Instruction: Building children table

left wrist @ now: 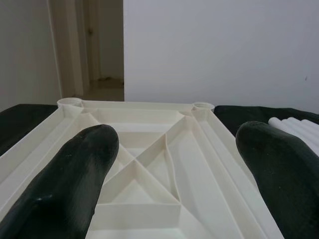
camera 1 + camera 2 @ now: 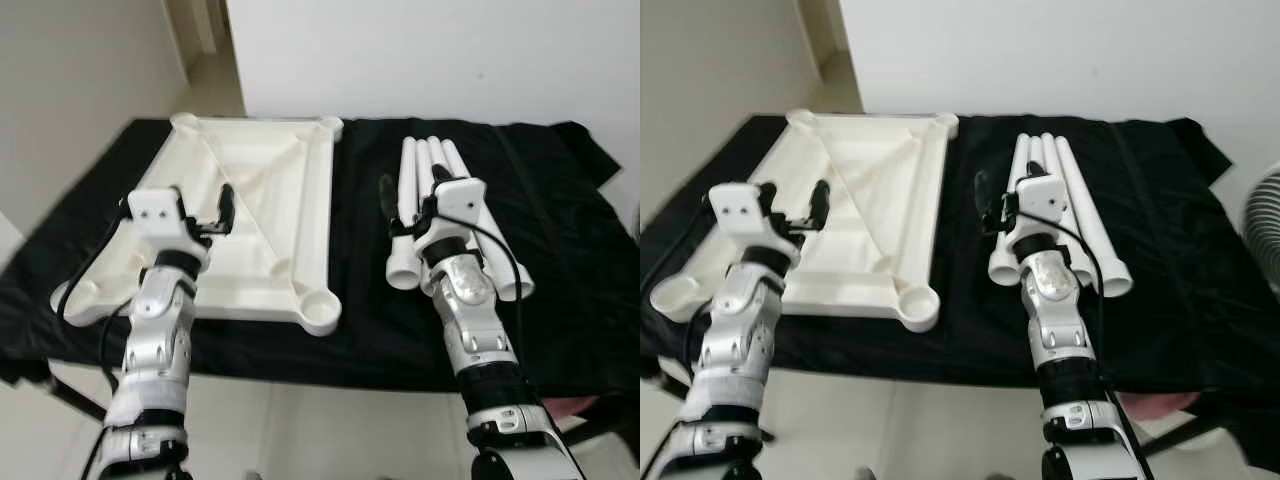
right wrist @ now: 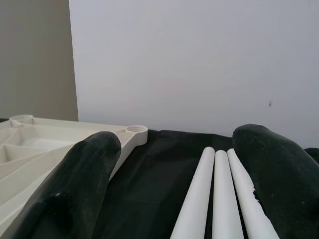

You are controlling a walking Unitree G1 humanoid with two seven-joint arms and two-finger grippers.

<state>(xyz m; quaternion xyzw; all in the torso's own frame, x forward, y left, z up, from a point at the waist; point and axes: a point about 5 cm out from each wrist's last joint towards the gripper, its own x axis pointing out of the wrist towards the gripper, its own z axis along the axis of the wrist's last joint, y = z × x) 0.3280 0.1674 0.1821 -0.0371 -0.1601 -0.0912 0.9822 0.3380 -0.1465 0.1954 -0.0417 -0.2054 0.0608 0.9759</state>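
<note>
A white plastic tabletop lies upside down on the black cloth, its ribs and round corner sockets facing up. To its right, several white tube legs lie side by side. My left gripper hovers open over the tabletop's near left part; in the left wrist view its fingers are spread with the ribbed underside between them. My right gripper is open above the near ends of the legs. The right wrist view looks past its fingertips along the legs.
The black cloth covers a low table whose front edge runs just before my arms. A white wall stands behind, with a doorway at the far left. A grey ribbed object sits at the right edge.
</note>
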